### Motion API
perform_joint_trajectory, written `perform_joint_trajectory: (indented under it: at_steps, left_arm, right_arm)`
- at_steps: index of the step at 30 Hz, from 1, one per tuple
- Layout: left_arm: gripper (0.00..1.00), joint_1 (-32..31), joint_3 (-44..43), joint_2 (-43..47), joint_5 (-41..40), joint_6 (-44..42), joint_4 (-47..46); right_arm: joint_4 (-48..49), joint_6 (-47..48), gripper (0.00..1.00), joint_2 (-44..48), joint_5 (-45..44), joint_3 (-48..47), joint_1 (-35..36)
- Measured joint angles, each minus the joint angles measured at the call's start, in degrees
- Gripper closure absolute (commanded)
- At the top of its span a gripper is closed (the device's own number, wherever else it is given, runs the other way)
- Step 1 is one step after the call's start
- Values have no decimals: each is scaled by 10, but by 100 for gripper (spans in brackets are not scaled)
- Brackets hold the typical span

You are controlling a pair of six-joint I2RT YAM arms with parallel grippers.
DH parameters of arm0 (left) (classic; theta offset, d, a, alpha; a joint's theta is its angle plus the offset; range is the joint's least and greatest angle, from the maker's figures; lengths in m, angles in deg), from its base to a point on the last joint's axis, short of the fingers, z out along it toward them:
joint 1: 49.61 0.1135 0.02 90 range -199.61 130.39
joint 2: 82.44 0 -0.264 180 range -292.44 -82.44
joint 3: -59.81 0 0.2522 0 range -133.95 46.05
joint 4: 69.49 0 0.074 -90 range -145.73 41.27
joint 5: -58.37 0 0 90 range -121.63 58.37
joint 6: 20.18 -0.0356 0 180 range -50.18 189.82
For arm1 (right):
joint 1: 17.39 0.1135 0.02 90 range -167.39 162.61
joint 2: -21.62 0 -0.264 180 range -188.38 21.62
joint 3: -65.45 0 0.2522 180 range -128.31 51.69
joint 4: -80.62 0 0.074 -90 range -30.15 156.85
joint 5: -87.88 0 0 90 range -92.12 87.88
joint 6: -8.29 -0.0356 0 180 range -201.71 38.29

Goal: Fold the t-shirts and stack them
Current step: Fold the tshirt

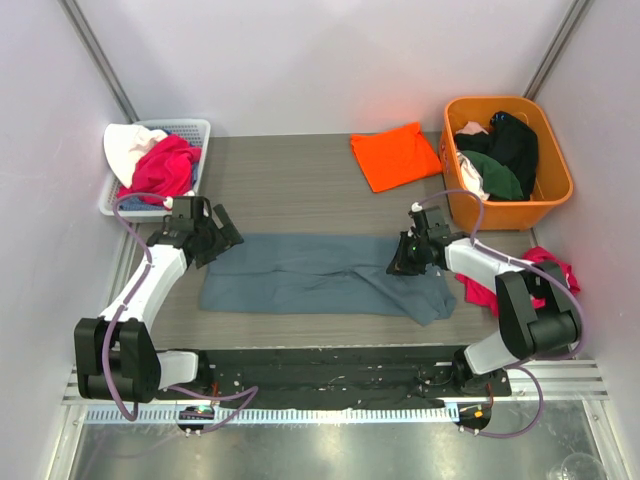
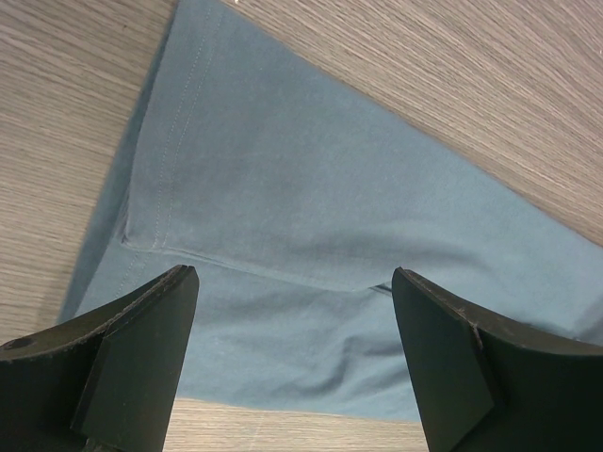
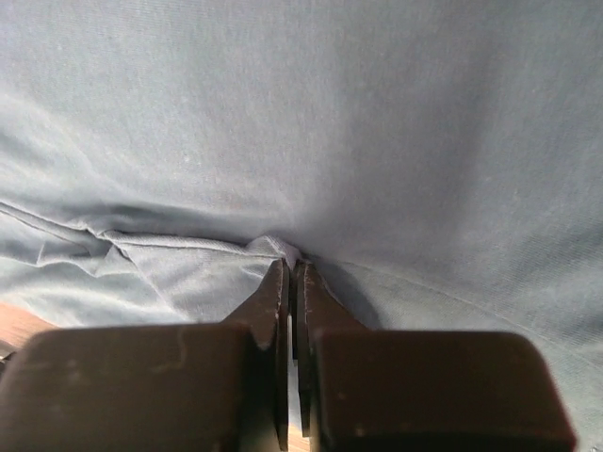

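Note:
The slate blue-grey t-shirt lies as a long folded band across the table's front half. Its cloth fills much of the left wrist view and the right wrist view. My left gripper hovers over the band's far left corner, open, its fingers wide apart with nothing between them. Inward from the band's right end my right gripper is shut, pinching a small fold of the blue-grey cloth. The orange t-shirt lies folded at the back of the table.
An orange plastic tub with dark clothes stands at the back right. A white basket with red and white garments sits at the back left. A red garment lies by the right arm.

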Motion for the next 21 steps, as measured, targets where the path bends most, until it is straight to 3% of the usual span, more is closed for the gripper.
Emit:
perform_joint_trajectory:
  at_steps: [21]
  left_arm:
    - [11, 0, 7, 8, 0, 7, 9]
  right_arm:
    - [-23, -20, 99, 96, 77, 6, 23]
